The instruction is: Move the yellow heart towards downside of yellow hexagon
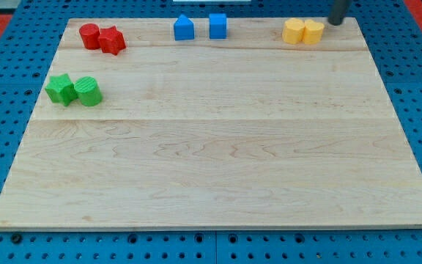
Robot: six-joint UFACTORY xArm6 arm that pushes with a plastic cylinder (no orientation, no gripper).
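Note:
Two yellow blocks touch side by side near the view's top right of the wooden board (211, 169). The right one, with rounded lobes, looks like the yellow heart (294, 31). The left one looks like the yellow hexagon (313, 31). The dark rod comes down from the view's top edge. My tip (335, 23) is just to the right of and slightly above the heart, a small gap away from it. The hexagon is on the far side of the heart from my tip.
A blue pentagon-like block (184, 28) and a blue cube (217, 26) sit at top centre. A red cylinder (89, 35) and a red star (112, 39) touch at top left. A green star (61, 89) and a green cylinder (89, 91) touch at the left.

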